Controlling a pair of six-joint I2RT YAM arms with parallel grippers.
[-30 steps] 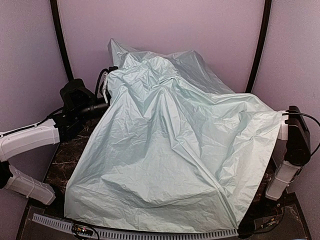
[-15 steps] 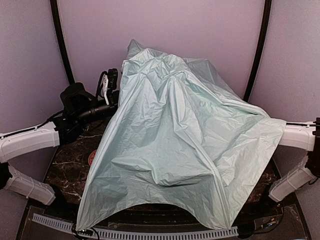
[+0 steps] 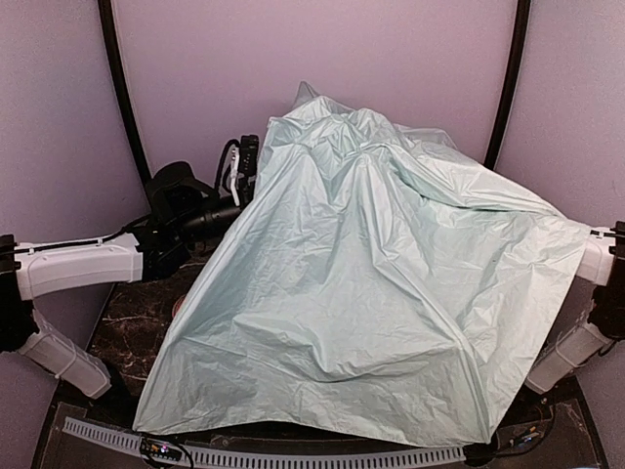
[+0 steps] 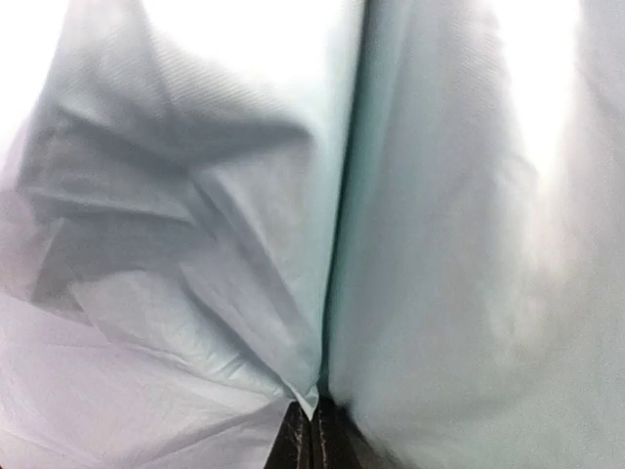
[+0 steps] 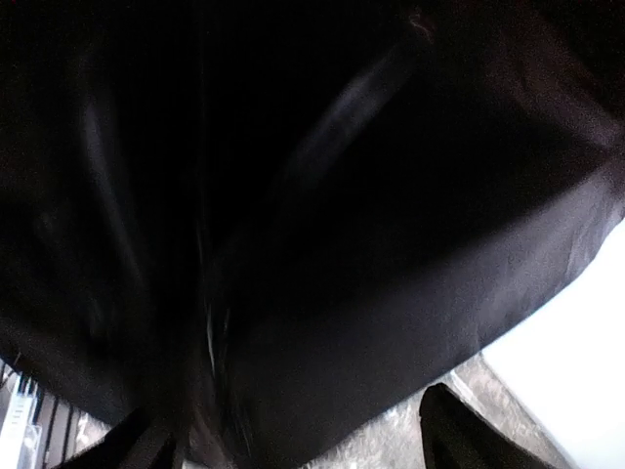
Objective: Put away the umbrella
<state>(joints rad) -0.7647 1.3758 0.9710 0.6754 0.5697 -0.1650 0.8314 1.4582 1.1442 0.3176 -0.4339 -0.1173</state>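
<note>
The left gripper (image 4: 311,438) is clenched on a fold of the umbrella (image 3: 361,274) at the canopy's upper left edge. The mint fabric drapes over most of the dark marble table (image 3: 132,327), peaking toward the back. Under its middle, the right gripper (image 5: 293,430) is released, its fingers wide apart beneath the black lining.

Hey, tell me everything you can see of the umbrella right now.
The umbrella is a thin, crinkled, pale mint-green canopy, peaked toward the back and draped over most of the table to its near edge. From beneath, its lining looks black. Shaft and handle are hidden. The left claw is shut on a fold of fabric; the right claw stands open under the lining, gripping nothing visible.
</note>
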